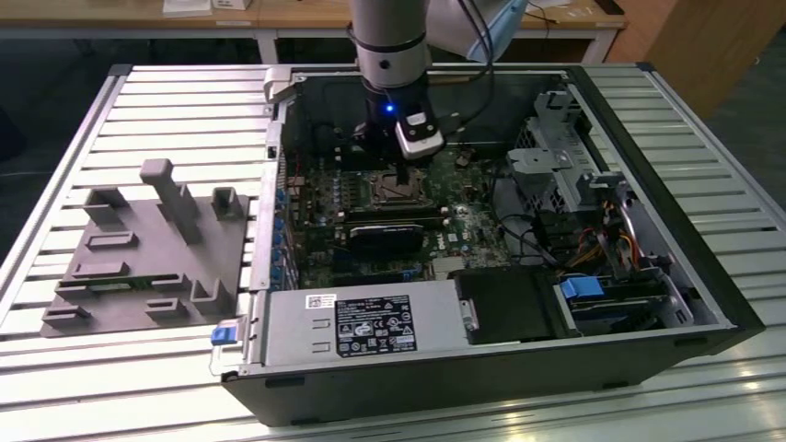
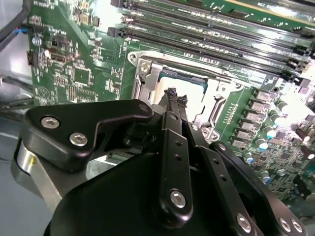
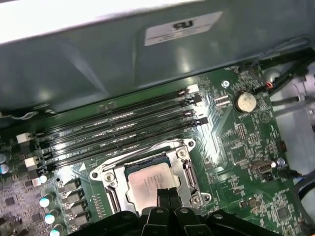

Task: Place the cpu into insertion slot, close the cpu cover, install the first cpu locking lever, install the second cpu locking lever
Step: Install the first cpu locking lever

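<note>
The cpu (image 3: 147, 179), a pale metal square, lies flat in the insertion slot (image 1: 396, 187) on the green motherboard. The silver cpu cover (image 3: 106, 172) lies down around it, so the chip shows through its window. My gripper (image 3: 165, 195) hangs straight over the socket with its two thin black fingers pressed together and nothing between them. Their tips are at the chip's near edge; I cannot tell if they touch it. In the second wrist view the gripper (image 2: 172, 93) hides the near part of the socket, leaving much of the chip and cover showing. Silver lever bars run along two sides of the socket frame.
Long black memory slots (image 3: 123, 132) run just beside the socket. A coin battery (image 3: 244, 102) sits on the board. The case walls (image 1: 276, 138) box the arm in. A power supply (image 1: 356, 322) and drive cage (image 1: 565, 157) stand nearby. A grey fixture (image 1: 147, 249) lies outside the case.
</note>
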